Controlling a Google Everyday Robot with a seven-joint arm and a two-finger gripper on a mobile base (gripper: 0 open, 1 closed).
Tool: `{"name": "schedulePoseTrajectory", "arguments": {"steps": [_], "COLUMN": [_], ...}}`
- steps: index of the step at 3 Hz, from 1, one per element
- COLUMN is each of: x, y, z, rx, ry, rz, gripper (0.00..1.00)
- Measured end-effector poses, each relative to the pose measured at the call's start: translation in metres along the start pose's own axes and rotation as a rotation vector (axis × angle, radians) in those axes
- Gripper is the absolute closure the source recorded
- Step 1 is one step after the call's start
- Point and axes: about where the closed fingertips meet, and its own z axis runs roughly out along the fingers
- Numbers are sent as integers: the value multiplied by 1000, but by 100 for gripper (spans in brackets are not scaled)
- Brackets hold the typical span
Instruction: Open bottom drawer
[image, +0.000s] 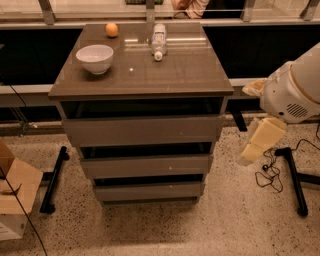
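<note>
I can read no writing, even on the bottle (158, 40), while my gripper (251, 152) hangs right of the cabinet (145, 77).

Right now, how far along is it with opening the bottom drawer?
Nothing looks done: the bottom drawer looks shut. In hand: the gripper, its jaws, hangs beside the cabinet, touching nothing. Left: reaching the drawer and pulling it out.

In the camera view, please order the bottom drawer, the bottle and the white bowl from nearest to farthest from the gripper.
The gripper hangs right of the cabinet.
1. The bottom drawer, lowest front.
2. The bottle, back middle of top.
3. The white bowl, left of top.
</note>
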Motion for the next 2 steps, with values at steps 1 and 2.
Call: {"name": "schedulePoseTrajectory", "arguments": {"steps": [1,2], "x": [-9,-21], "y": [6,3], "z": [39,99], "rx": [-6,-10], "ry": [-47,-143], "rz": [13,17], "gripper": [0,0]}}
